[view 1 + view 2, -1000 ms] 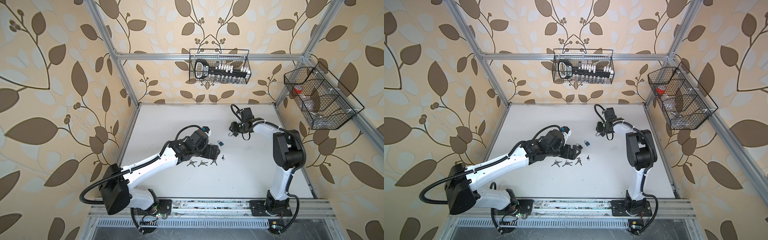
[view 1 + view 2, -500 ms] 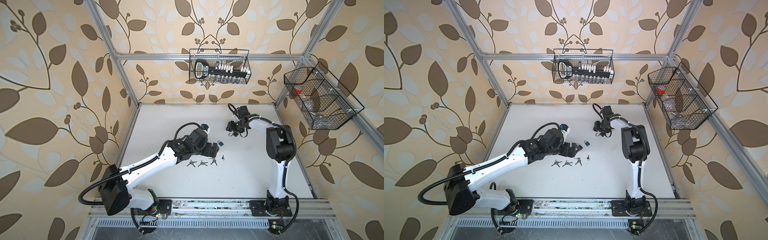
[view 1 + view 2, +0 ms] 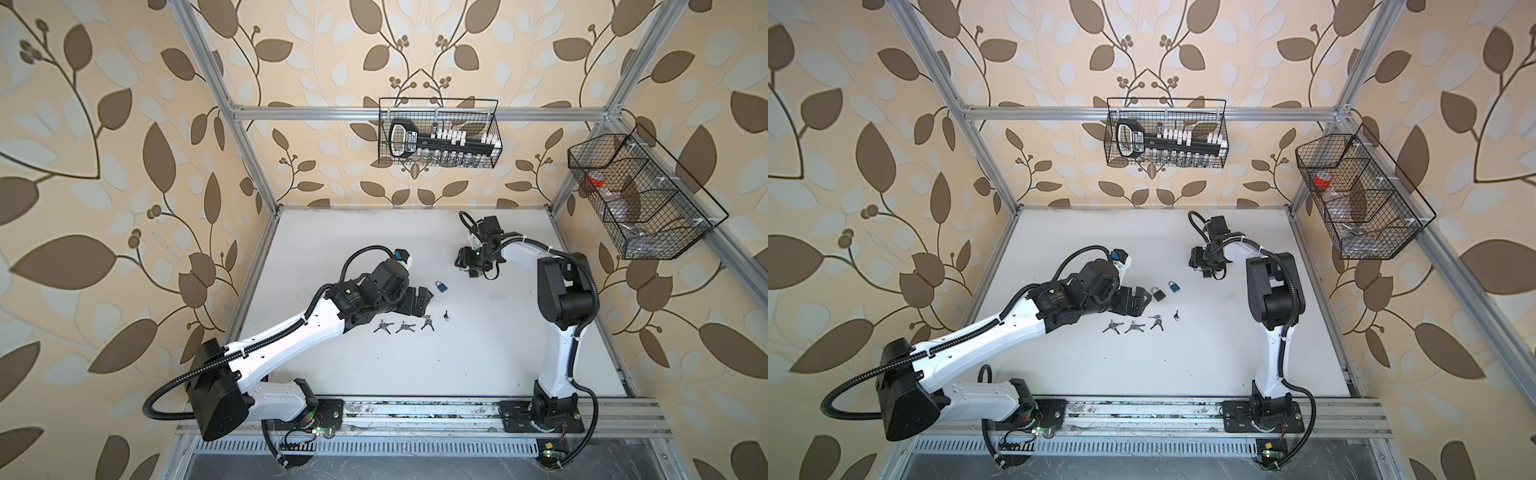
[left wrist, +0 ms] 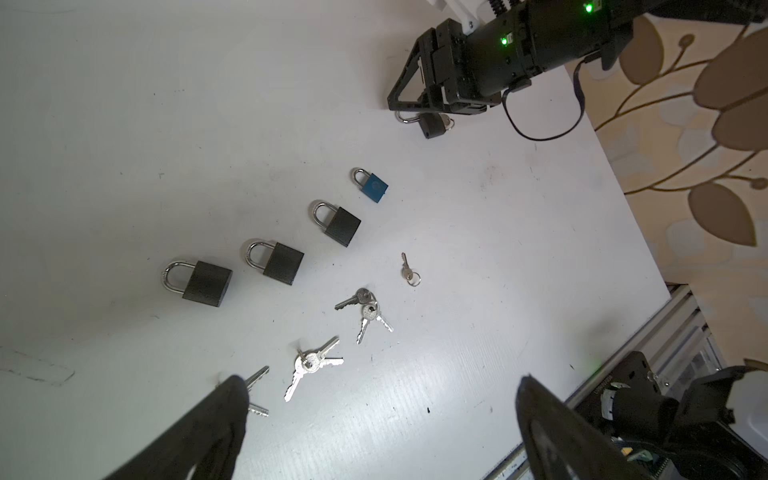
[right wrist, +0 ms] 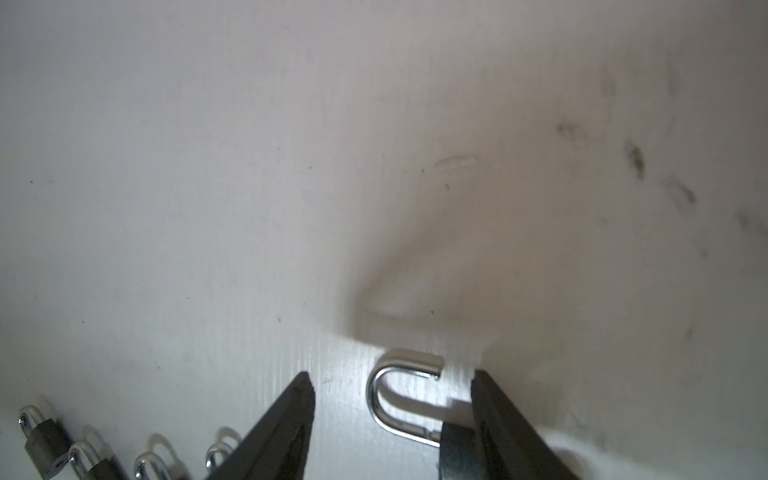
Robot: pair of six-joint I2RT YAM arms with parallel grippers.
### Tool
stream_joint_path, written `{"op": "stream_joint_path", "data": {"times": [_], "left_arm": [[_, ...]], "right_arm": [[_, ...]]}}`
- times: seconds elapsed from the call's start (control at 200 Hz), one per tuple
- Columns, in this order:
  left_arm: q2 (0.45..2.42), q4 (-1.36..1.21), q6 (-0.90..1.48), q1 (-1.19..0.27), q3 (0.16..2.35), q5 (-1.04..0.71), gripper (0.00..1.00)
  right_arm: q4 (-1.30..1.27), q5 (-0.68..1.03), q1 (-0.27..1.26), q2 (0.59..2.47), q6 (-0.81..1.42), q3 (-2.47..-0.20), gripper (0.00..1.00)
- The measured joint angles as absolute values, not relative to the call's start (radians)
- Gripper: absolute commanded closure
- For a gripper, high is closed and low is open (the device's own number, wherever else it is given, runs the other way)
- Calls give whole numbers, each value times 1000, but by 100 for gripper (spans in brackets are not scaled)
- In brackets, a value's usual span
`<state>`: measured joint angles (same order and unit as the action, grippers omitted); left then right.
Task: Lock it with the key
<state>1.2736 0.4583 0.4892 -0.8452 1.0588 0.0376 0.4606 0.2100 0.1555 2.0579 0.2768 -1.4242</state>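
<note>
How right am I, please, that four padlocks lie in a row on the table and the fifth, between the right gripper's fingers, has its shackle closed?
Not quite: the shackle of the fifth padlock is open, its free end out of the body, as the right wrist view shows. The row of four padlocks on the table and the right gripper stand as stated.

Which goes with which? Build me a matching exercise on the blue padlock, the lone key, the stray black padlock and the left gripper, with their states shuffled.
Things:
1. blue padlock
2. lone key
3. stray black padlock
4. left gripper

States:
A. jaws wide apart, holding nothing
B. shackle swung open
C. shackle shut
D. threaded on a small ring

Pairs: 1-C, 2-D, 3-B, 4-A
</note>
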Motion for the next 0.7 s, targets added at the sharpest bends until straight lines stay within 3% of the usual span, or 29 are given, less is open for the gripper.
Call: {"op": "stream_joint_path", "data": {"times": [0.37,0.7], "left_arm": [[1274,459,490,-845,1056,37,1],[1274,459,493,-845,1045,37,1]], "right_arm": [[434,193,160,1978,275,-1307,37],[460,73,222,1969,231,-1299,45]]}}
